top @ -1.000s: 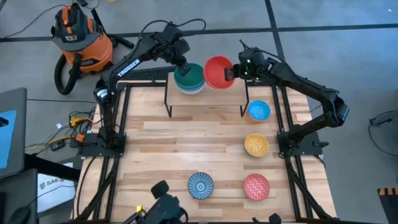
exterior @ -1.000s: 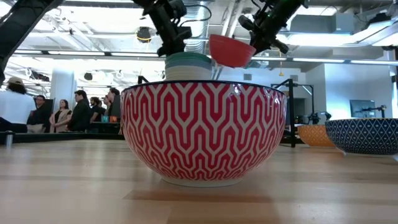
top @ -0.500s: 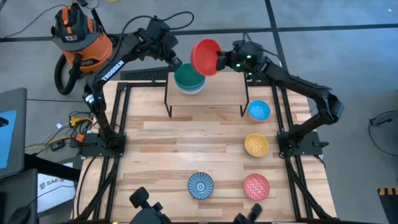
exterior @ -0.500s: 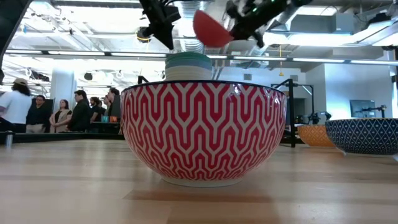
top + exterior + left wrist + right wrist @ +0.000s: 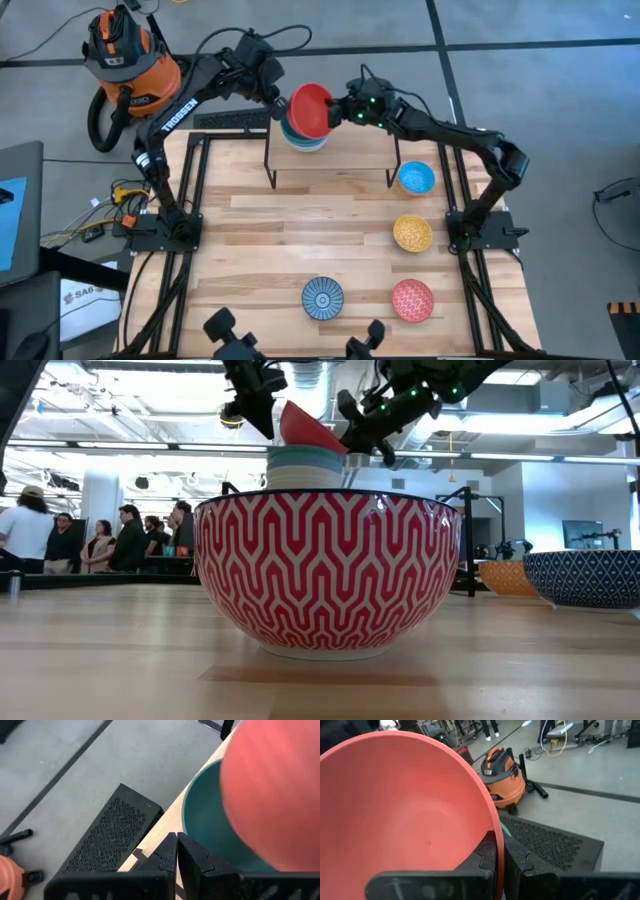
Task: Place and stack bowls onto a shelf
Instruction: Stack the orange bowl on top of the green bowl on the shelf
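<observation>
The right gripper [image 5: 338, 108] is clamped on the rim of the red bowl [image 5: 309, 108], holding it steeply tilted just above the teal green bowl [image 5: 296, 133], which tops a stack at the left end of the shelf [image 5: 340, 150]. In the low view the red bowl [image 5: 308, 430] leans over the stack's [image 5: 305, 466] rim, and it may be touching there, though that is hard to tell. The left gripper [image 5: 270, 95] sits just beside the stack at the shelf's back left corner, its fingers [image 5: 172, 855] pressed together on nothing. On the table in front of the shelf lie 4 more bowls: blue [image 5: 416, 178], yellow speckled [image 5: 412, 233], pink-red speckled [image 5: 412, 299] and blue with radial pattern [image 5: 323, 297].
</observation>
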`<state>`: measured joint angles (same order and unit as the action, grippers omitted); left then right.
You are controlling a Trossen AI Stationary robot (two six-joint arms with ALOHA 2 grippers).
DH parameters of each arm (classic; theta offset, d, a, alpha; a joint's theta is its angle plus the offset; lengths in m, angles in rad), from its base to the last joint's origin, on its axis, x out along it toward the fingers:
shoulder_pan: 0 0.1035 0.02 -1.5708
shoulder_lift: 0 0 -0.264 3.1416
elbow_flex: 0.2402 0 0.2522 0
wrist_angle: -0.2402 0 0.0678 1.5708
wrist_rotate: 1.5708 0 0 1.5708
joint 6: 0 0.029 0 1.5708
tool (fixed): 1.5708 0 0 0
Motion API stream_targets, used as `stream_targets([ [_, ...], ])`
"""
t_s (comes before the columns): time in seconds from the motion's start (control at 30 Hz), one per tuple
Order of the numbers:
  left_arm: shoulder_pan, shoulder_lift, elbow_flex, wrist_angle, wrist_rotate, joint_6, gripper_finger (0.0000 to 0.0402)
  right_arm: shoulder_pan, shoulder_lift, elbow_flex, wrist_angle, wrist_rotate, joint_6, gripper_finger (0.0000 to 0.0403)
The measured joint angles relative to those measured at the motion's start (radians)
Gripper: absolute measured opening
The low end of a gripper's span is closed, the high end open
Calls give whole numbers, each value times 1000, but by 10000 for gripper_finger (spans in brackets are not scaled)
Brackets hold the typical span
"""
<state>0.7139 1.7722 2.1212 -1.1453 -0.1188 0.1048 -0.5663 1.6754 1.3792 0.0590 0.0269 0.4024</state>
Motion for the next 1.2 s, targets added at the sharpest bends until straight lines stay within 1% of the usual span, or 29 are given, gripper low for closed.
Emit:
stream_targets([
  [0.17, 0, -7, 0, 0, -3, 3, 0, 0, 0, 0, 0, -12, -2, 35],
  [0.37, -1, -7, 0, 0, -6, 3, 0, -15, -1, 0, 1, -75, -9, 44],
  [0.9, -2, -7, 0, 22, -18, -23, 0, -26, -1, 0, 5, -81, -22, 112],
  [1.07, -6, -6, 0, 67, -15, -28, 0, -26, -1, 0, 33, -92, -21, 138],
  [1.2, -17, -6, 0, 152, 36, 36, 0, -25, -10, 5, 62, -122, 1, 163],
])
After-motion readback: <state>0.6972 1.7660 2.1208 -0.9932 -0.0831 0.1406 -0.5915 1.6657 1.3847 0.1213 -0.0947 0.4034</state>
